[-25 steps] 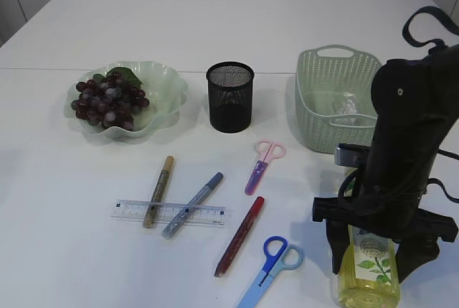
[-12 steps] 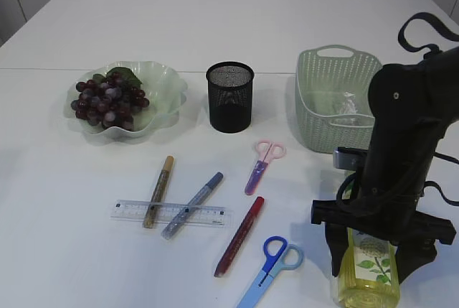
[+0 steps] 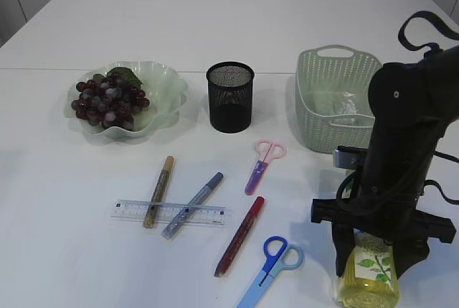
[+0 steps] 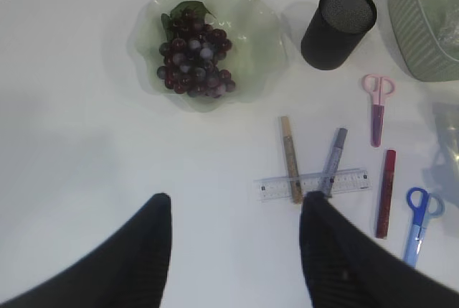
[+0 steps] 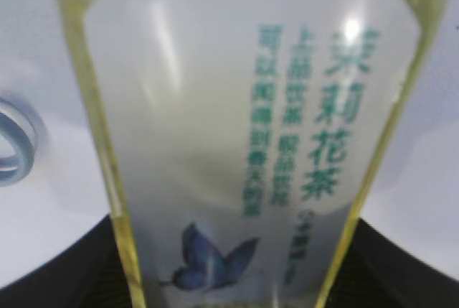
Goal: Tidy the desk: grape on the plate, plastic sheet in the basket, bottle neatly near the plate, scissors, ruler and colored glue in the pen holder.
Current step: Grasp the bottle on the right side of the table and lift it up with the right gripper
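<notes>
The bottle (image 3: 366,268) lies on its side at the near right corner of the white table (image 3: 215,21), its long axis running away from me toward the basket (image 3: 336,96), and the right gripper (image 3: 376,254) sits straight over it — a finger down either flank, across that axis. In the right wrist view the label fills the frame with a dark pad (image 5: 64,268) at each lower corner against the bottle's sides, so I'd say the jaws are closing on it; whether the clamp is firm yet I cannot tell. The left gripper (image 4: 237,250) hangs spread and empty, high over the table, short of the ruler (image 4: 315,184) and far from the bottle, so this one is the right arm's job. The plate (image 3: 168,85) with the grape (image 3: 109,100) sits well across the table — pen holder (image 3: 230,96), glue sticks and two scissors lie between, so I'd carry high.
</notes>
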Available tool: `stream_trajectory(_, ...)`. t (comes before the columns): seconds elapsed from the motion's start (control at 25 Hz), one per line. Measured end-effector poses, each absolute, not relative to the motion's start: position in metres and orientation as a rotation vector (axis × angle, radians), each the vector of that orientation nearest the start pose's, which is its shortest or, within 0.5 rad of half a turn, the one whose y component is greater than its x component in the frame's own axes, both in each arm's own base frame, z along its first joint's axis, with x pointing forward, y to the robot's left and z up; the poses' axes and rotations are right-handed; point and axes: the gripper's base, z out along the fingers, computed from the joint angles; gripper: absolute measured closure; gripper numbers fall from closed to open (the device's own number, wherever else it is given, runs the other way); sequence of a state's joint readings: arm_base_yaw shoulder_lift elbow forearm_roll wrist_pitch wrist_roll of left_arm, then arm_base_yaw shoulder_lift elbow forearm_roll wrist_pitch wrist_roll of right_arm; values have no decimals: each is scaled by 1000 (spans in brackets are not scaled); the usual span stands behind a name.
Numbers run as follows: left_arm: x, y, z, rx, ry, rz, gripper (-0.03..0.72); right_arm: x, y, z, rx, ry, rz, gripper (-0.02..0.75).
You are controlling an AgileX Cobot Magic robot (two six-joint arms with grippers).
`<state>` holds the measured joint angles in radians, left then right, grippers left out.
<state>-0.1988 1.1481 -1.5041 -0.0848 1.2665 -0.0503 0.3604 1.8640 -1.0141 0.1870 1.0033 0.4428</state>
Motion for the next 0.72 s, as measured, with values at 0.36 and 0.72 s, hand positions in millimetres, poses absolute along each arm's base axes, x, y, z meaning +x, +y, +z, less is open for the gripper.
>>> stream_trajectory(0.36, 193, -46, 457, 186, 2394, -225, 273, 274, 117, 136, 267, 3364, 76, 261)
stream_trajectory(0.72, 193, -46, 457, 186, 2394, -225, 273, 274, 112, 137, -55, 3374, -3, 262)
